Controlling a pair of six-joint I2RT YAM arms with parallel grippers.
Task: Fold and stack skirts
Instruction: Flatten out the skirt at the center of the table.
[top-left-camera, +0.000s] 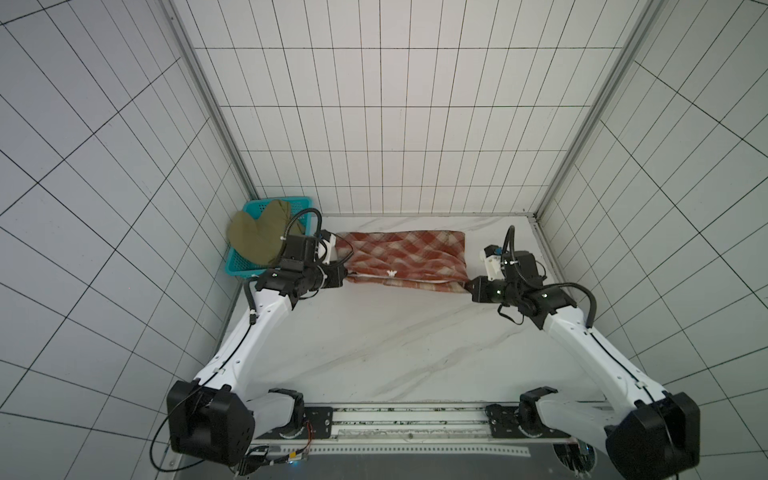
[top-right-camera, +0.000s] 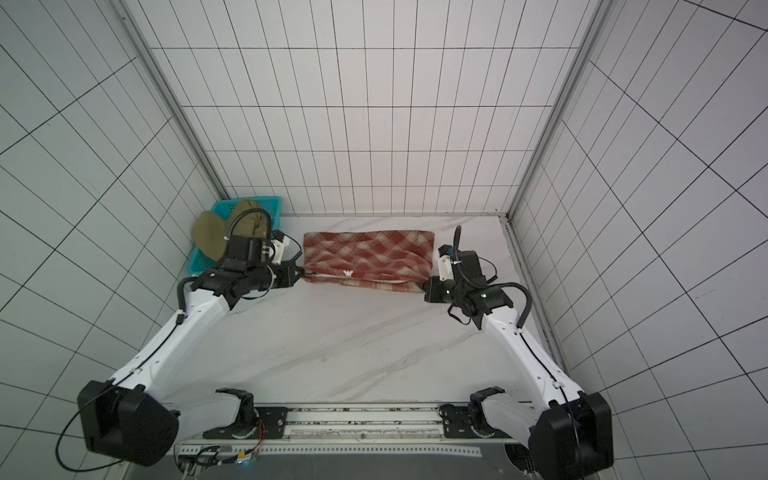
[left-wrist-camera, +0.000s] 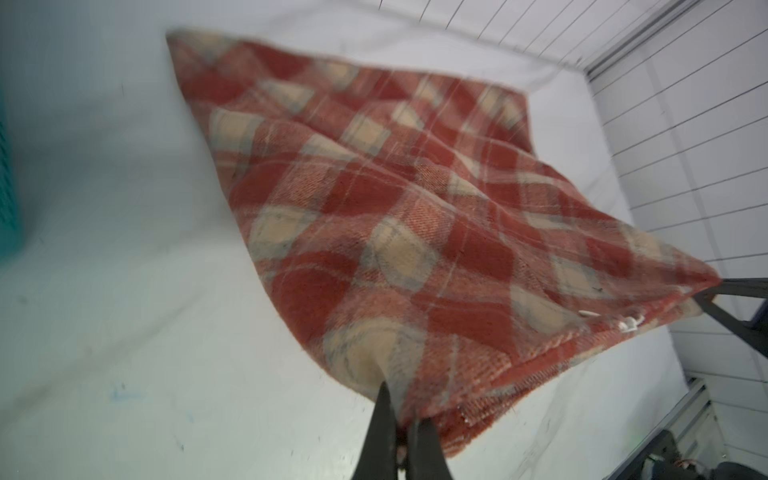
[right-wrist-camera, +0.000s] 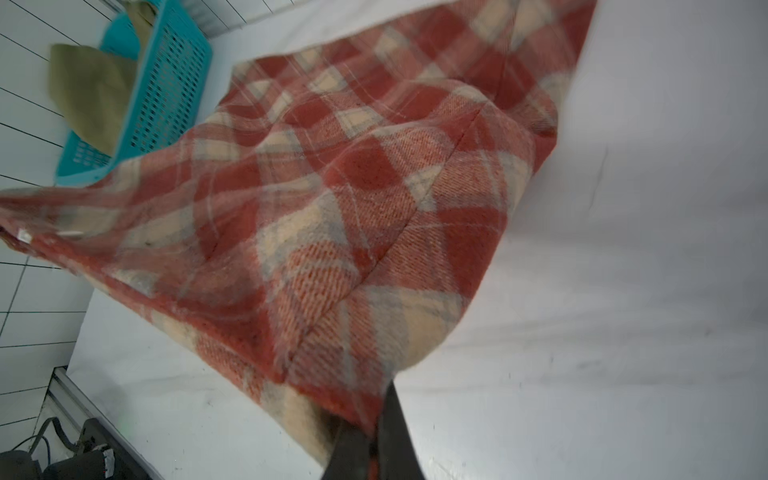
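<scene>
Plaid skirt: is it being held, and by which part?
Yes. The left tool pinches one near-edge corner of the plaid skirt, and the right tool pinches the opposite near-edge corner.

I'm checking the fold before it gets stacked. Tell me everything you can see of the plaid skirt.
The plaid skirt is thick, woolly-looking cloth in rust-red and cream checks with thin pale lines. It lies stretched crosswise on the far part of the white marbled table, doubled over and rumpled, a white lining strip showing along its near edge. The left gripper pinches one near corner and the right gripper the other, both shut on the cloth.
</scene>
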